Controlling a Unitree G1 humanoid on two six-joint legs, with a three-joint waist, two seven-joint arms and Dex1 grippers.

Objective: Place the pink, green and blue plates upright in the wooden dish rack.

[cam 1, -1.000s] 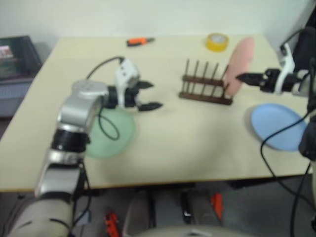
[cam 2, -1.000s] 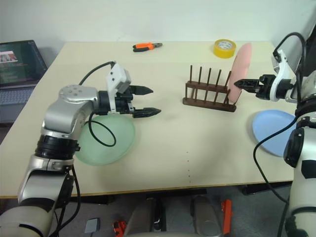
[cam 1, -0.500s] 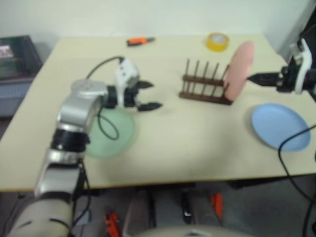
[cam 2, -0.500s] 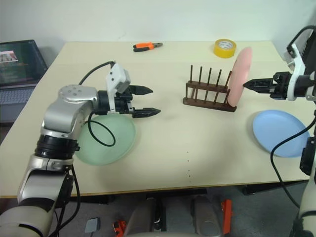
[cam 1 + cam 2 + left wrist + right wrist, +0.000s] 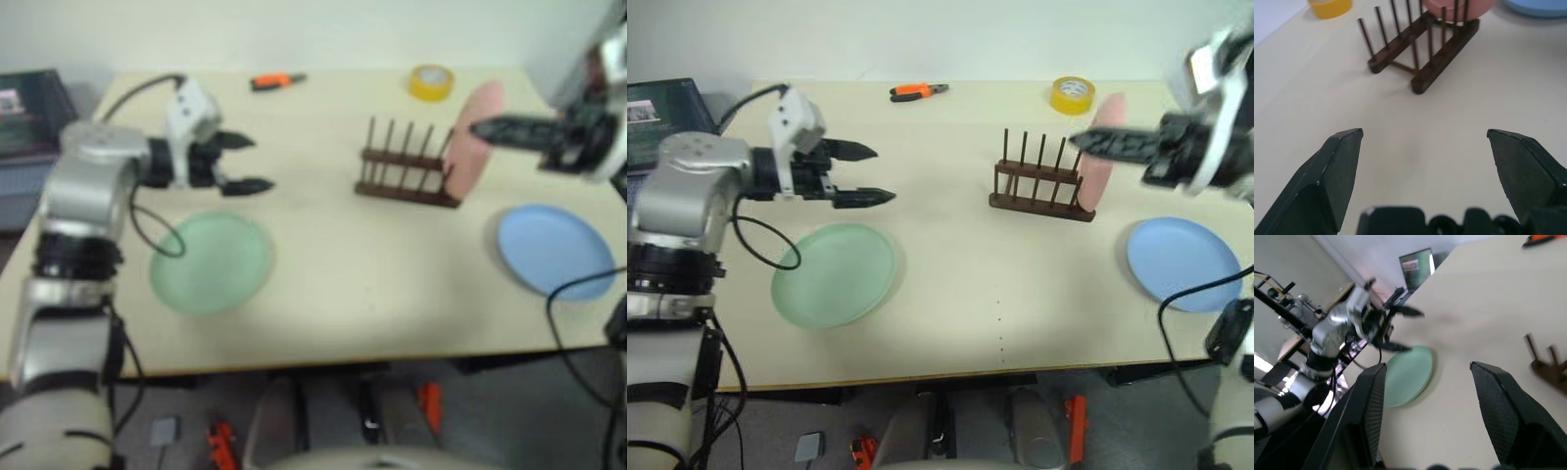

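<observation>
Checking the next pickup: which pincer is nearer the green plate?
Left. The left pincer hovers just beyond the green plate; the right pincer is up by the dish rack.

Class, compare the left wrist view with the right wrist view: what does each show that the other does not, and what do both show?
Left wrist view, not the right: the pink plate standing in the rack, the blue plate, the yellow tape roll.
Right wrist view, not the left: the green plate, a laptop, the orange-handled tool, the open right gripper.
Both: the wooden dish rack, the table, the open left gripper.
</observation>
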